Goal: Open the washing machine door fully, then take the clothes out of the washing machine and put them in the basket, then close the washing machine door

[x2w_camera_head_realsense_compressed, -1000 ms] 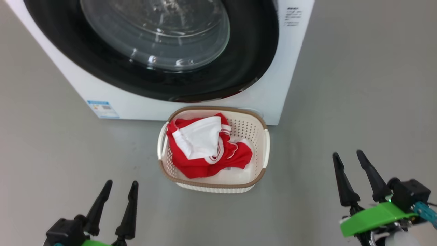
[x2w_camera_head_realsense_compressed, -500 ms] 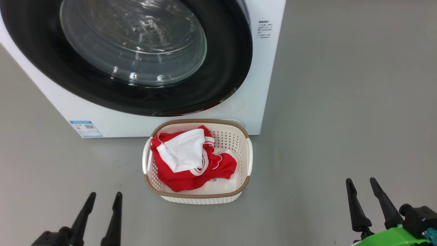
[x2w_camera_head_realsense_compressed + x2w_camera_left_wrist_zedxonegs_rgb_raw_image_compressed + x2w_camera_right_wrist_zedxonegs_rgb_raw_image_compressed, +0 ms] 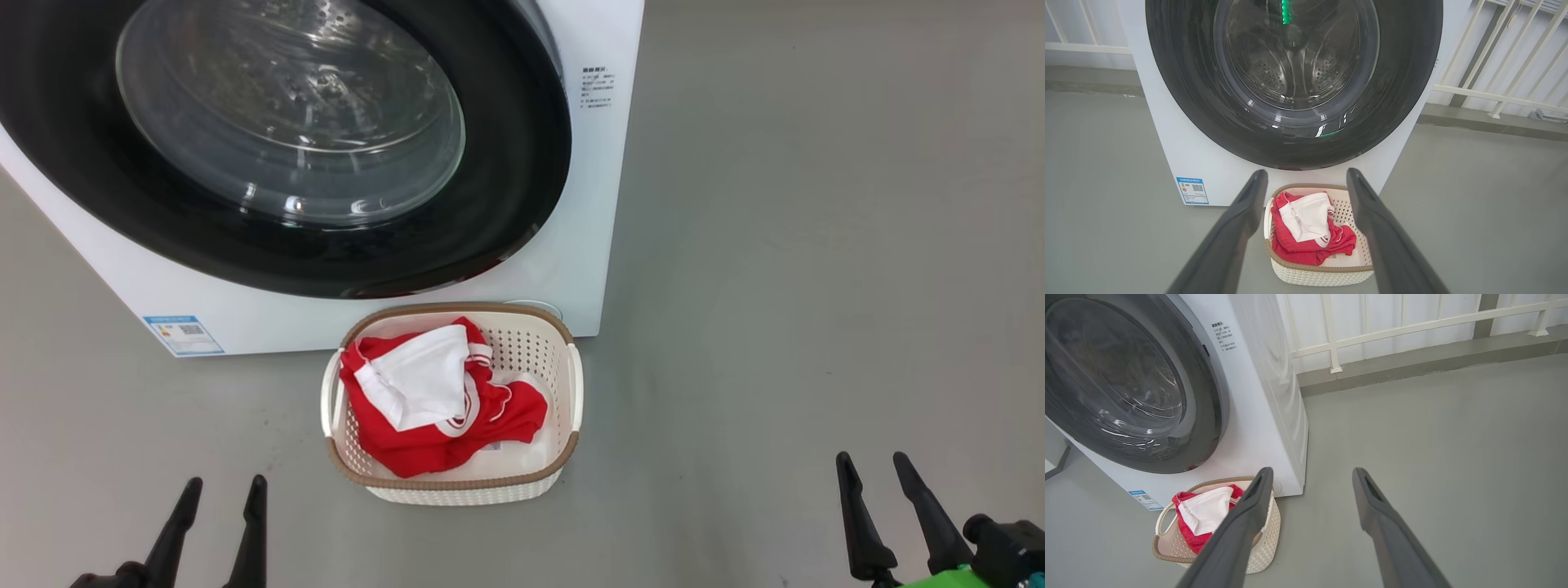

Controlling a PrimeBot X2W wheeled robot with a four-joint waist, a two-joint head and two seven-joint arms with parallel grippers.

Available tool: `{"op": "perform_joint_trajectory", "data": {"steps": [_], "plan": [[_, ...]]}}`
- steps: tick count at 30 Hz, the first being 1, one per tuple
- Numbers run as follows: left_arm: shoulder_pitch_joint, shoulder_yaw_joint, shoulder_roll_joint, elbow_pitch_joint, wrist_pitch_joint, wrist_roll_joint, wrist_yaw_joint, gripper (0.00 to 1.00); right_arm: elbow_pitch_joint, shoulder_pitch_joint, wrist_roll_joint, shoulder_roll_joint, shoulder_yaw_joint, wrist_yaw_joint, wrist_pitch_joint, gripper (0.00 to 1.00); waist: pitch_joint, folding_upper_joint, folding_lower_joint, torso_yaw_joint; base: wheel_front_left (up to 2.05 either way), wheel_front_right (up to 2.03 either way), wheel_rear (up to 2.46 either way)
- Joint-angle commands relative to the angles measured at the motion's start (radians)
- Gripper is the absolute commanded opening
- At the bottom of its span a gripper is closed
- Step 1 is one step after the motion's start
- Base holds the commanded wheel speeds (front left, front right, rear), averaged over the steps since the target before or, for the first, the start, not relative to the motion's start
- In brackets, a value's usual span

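Observation:
The white washing machine [image 3: 571, 245] stands ahead with its black-rimmed glass door [image 3: 286, 139] shut flat against the front. In the left wrist view the door [image 3: 1294, 73] shows the steel drum behind the glass. The cream basket [image 3: 571, 392] sits on the floor right in front of the machine, holding the red clothes [image 3: 433, 441] with a white piece on top. My left gripper [image 3: 222, 490] is open at the lower left, short of the basket. My right gripper [image 3: 873, 465] is open at the lower right, over bare floor. Both hold nothing.
Grey floor [image 3: 816, 245] stretches to the right of the machine. A white railing [image 3: 1392, 330] on a low kerb runs behind it. A blue label [image 3: 181, 333] marks the machine's lower left corner.
The head view has tilted and shifted, so machine and basket slid left and down the picture. Both grippers sit lower in the view, still open.

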Motion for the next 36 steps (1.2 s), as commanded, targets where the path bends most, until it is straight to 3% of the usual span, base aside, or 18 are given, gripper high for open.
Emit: {"op": "perform_joint_trajectory", "data": {"steps": [1, 23, 24, 29, 36], "plan": [[-0.004, 0.04, 0.012, -0.027, -0.008, 0.014, -0.005, 1.0, -0.026, 0.004, 0.014, -0.012, 0.018, -0.001, -0.006, 1.0, -0.001, 0.0, 0.0, -0.001, 0.0, 0.0, 0.0], [0.008, 0.037, 0.003, -0.02, -0.008, -0.003, -0.005, 1.0, -0.027, 0.01, 0.014, -0.008, 0.016, -0.001, -0.006, 1.0, -0.016, 0.0, 0.0, 0.001, 0.0, 0.0, 0.0], [0.016, 0.003, -0.01, -0.001, 0.0, 0.003, 0.0, 0.0, -0.002, 0.015, 0.0, 0.004, -0.003, 0.0, 0.0, 0.0, -0.016, 0.0, 0.0, 0.0, 0.0, 0.0, 0.0], [0.016, -0.01, -0.047, 0.06, 0.008, 0.0, 0.002, 0.0, 0.06, 0.015, 0.002, 0.019, 0.0, 0.0, 0.001, 0.0, -0.016, 0.0, 0.0, 0.0, 0.0, 0.0, 0.0], [0.009, -0.007, -0.052, 0.061, 0.026, -0.068, 0.001, 0.0, 0.058, 0.006, 0.069, 0.019, 0.0, 0.0, 0.02, 0.0, -0.022, 0.0, 0.0023, -0.003, 0.0, 0.0, 0.0]]}}
